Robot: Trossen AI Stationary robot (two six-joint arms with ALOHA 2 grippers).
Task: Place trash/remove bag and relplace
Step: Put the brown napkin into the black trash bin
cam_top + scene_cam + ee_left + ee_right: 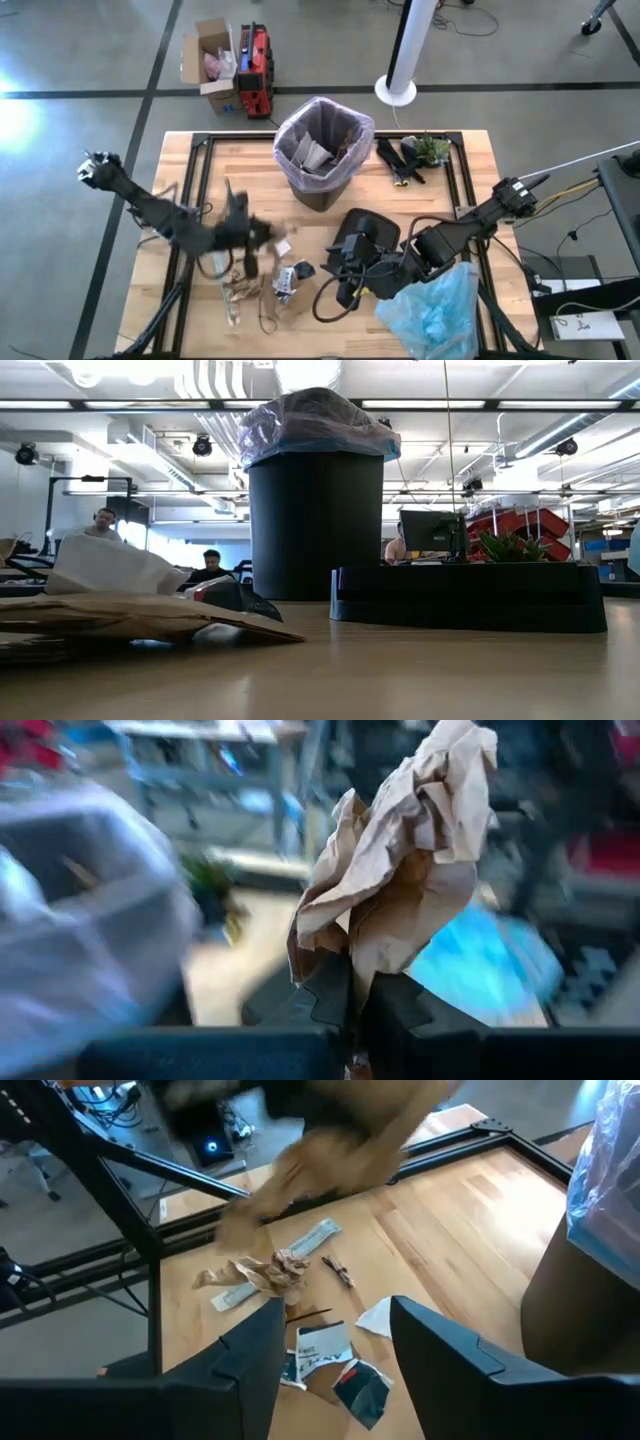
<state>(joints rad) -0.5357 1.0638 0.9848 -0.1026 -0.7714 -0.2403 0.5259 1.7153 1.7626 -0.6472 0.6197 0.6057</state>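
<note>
The black bin (318, 160), lined with the pale lavender bag (322, 128), stands at the table's far middle. Loose trash (268, 285) of brown paper, white scraps and printed wrappers lies near the front edge, left of centre. My left gripper (262, 236) hovers above that heap, shut on a crumpled piece of brown paper (400, 870). My right gripper (330, 1335) is open over the table right of the heap, with nothing between its fingers. A crinkly light blue bag (435, 310) lies at the front right. My left gripper pinches the crumpled brown paper between its two fingers at the wad's lower end (350, 955). The rest of the wad stands out beyond the fingertips. The paper (330, 1150) is lifted clear of the table.
A black-and-green clump (415, 155) lies right of the bin. A low black box (470, 595) sits on the table beside the bin. A black metal frame (200, 150) runs around the tabletop. People sit in the room behind.
</note>
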